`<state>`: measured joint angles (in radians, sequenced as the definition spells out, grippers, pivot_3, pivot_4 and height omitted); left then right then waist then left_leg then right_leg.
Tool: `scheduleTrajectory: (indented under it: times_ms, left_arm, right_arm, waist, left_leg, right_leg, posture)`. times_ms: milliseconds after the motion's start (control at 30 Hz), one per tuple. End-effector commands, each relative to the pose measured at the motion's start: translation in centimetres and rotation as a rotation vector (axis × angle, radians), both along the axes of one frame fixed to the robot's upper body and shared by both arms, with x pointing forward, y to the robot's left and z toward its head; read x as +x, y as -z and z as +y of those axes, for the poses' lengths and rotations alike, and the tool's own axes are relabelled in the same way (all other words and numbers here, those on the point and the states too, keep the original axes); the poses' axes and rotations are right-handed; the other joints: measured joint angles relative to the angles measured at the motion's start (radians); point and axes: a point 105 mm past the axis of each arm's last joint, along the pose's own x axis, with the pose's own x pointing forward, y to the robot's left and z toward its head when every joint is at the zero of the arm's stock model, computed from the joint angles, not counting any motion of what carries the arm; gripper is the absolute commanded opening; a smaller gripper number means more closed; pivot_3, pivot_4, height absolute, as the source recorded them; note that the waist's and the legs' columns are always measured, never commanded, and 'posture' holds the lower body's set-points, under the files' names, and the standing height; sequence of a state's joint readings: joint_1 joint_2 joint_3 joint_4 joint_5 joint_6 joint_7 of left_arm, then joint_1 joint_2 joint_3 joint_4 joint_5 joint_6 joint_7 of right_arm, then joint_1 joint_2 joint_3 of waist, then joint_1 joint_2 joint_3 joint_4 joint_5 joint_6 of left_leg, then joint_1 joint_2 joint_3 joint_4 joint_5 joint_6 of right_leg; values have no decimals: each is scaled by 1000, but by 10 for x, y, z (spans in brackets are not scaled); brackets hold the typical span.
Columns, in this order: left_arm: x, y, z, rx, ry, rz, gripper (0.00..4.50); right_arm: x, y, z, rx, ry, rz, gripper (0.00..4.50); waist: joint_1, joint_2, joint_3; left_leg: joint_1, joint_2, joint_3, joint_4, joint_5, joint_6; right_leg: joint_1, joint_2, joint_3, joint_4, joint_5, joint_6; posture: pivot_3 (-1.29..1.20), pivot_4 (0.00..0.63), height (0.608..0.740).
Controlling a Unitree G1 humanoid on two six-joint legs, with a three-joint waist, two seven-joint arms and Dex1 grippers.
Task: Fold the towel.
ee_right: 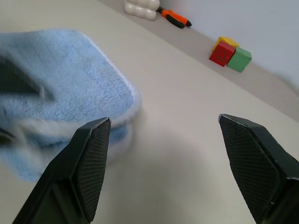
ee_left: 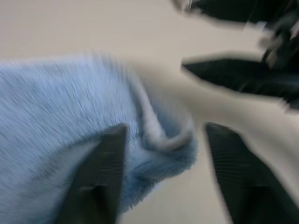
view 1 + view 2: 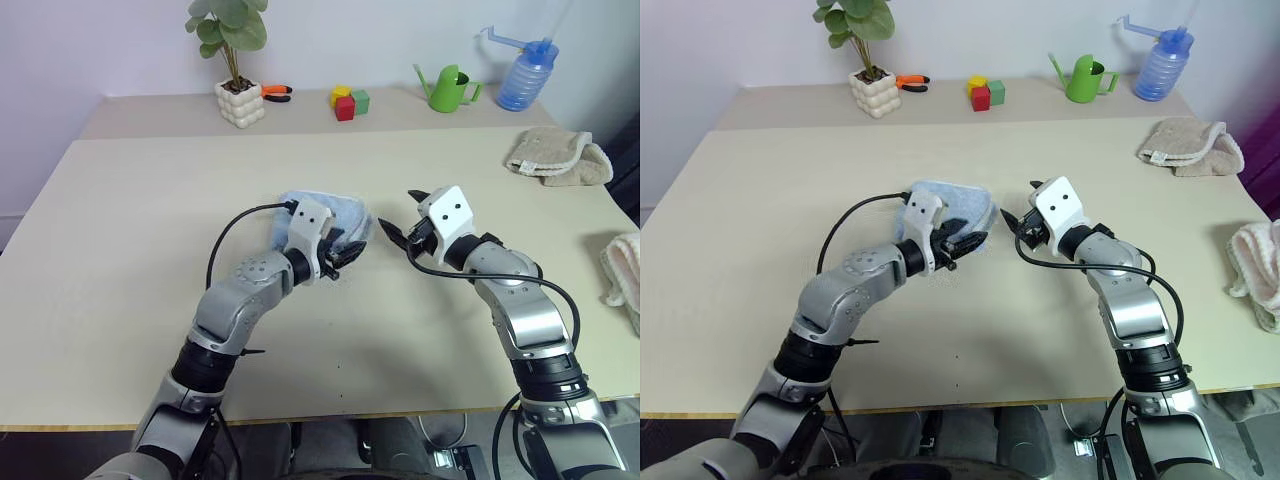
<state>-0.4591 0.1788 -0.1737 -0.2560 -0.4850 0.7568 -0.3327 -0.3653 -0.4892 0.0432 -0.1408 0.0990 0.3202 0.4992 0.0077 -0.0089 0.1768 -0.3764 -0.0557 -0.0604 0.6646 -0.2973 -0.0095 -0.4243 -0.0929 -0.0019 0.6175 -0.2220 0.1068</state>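
Observation:
The towel (image 3: 338,213), light blue terry with a whitish edge, lies folded over in a small bundle at the middle of the table (image 3: 120,250). My left gripper (image 3: 348,250) is at its near right edge, fingers open. In the left wrist view one finger (image 2: 100,172) lies over the blue pile, the other finger stands off it over bare table, and the towel's rolled edge (image 2: 163,140) sits between them, unclamped. My right gripper (image 3: 403,215) hovers open just right of the towel, pointing at it, with nothing between its fingers (image 1: 91,158).
A beige bunched towel (image 3: 555,155) lies at the back right and a pale cream cloth (image 3: 625,270) at the right edge. Along the back stand a potted plant (image 3: 240,100), orange pliers (image 3: 275,92), coloured blocks (image 3: 348,100), a green watering can (image 3: 450,88) and a blue spray bottle (image 3: 525,75).

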Motion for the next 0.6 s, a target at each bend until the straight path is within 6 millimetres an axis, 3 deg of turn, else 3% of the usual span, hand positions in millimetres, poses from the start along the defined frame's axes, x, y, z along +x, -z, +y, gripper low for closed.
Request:
scheduleTrajectory:
  times_ms: [33,100,200,267,300,400,600]
  left_arm:
    - [-3,-25,29,-111,-78,-68,3227]
    - [4,-29,49,-127,-169,-94,2463]
    - [24,-28,83,-69,-367,-129,979]
    - [37,-15,99,60,-469,-132,1]
    - [41,-11,102,99,-491,-142,0]
    - [49,-6,99,60,-500,-121,0]
    - [54,29,78,167,-415,-48,0]
  right_arm:
    - [-2,-10,0,7,-4,-38,3520]
    - [-1,-10,0,13,-7,-31,2933]
    - [1,-21,8,77,-25,-40,1494]
    - [1,-30,21,133,-67,-40,422]
    - [1,-33,27,159,-85,-31,25]
    - [3,-30,54,182,-149,21,25]
    - [11,15,92,97,-201,194,25]
  waist:
    - [-2,0,0]
    - [0,0,0]
    - [2,0,0]
    - [3,0,0]
    - [2,0,0]
    - [3,0,0]
    - [2,0,0]
  left_leg:
    - [0,0,0,0,0,0]
    - [0,0,0,0,0,0]
    - [0,0,0,0,0,0]
    - [0,0,0,0,0,0]
    - [0,0,0,0,0,0]
    - [0,0,0,0,0,0]
    - [0,-1,0,0,3,-5]
  right_leg:
    - [0,0,0,0,0,0]
    - [0,0,0,0,0,0]
    - [0,0,0,0,0,0]
    - [0,0,0,0,0,0]
    - [0,0,0,0,0,0]
    - [0,0,0,0,0,0]
    - [-1,0,0,0,0,0]
  posture:
    - [0,150,731]
    - [0,150,731]
    - [0,150,731]
    - [0,150,731]
    - [0,150,731]
    - [0,150,731]
    - [0,150,731]
